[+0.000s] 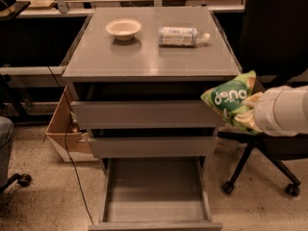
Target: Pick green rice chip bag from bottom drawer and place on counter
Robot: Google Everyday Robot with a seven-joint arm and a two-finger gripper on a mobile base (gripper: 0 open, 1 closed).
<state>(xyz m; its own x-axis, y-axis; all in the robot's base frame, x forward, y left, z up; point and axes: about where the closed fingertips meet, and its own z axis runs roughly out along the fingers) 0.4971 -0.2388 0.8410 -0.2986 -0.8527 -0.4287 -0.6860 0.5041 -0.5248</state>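
Observation:
The green rice chip bag [228, 99] hangs in the air at the cabinet's right side, level with the top drawer's front and just below the counter's edge. My gripper [246, 112] comes in from the right on a white arm and is shut on the bag's right side; the bag covers only part of it. The bottom drawer [154, 189] is pulled out toward the camera and its grey floor is bare. The counter [149, 57] is the grey top of the cabinet, above and left of the bag.
A cream bowl [123, 29] and a white-and-blue labelled plastic bottle [183, 36] lying on its side sit at the back of the counter. The two upper drawers are slightly out. A black office chair [269, 172] stands at the right, a cardboard box [65, 129] at the left.

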